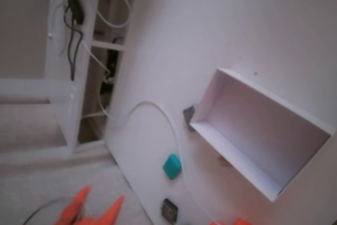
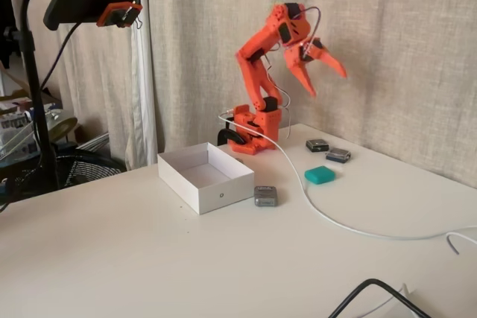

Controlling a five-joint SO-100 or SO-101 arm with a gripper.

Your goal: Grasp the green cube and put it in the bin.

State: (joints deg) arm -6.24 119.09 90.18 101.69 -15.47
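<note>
I see the small teal-green cube with rounded corners lying on the white table, just beside the white cable and well apart from the shallow white cardboard bin. My orange gripper hangs high up, off to one side of it, fingers spread apart and empty. The cube looks light, stiff and matte, so I'd expect little slip. I'd pinch across two flat opposite faces, avoiding the rounded corners and keeping clear of the cable.

No text, label, brand or number can be read anywhere.
</note>
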